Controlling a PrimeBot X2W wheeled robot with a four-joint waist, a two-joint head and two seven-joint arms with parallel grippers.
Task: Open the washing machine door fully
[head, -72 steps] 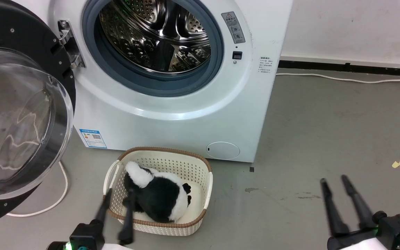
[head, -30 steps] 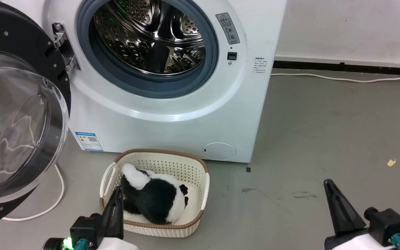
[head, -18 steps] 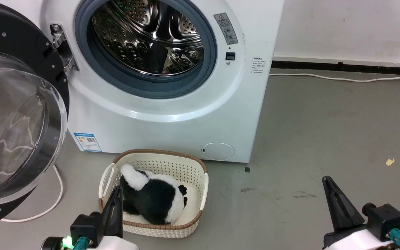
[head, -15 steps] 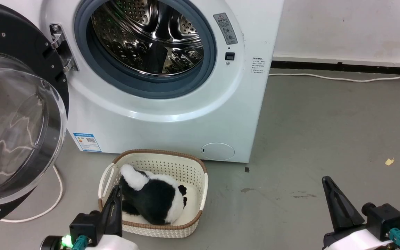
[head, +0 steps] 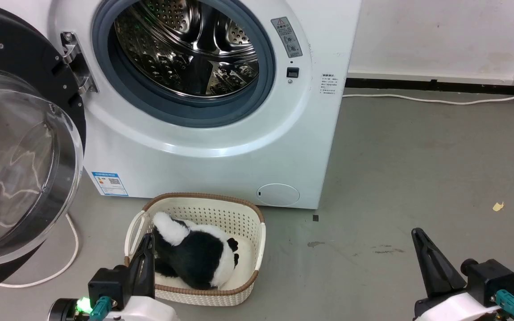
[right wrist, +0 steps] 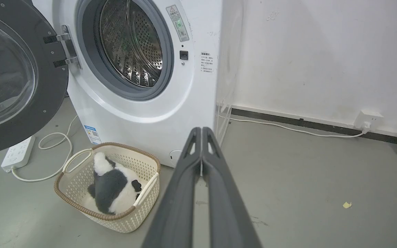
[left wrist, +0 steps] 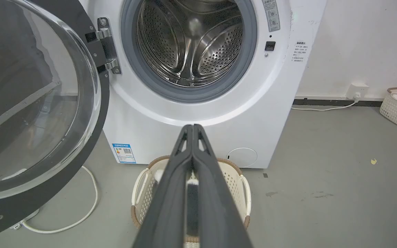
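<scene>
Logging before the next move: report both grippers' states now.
Left gripper: shut, holding nothing.
Right gripper: shut, holding nothing.

Head view looking down, wrist views lower, all facing washing machine (head: 221, 151)

The washing machine's (head: 221, 151) mouth is unblocked; the door (head: 20, 147) hangs wide at its left, and a basket (head: 221, 216) sits on the floor (head: 417, 169) before it.

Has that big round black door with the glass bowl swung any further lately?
No. The round glossy black washing machine door sits just as before beside the small blue sticker; only the camera shifted.
</scene>
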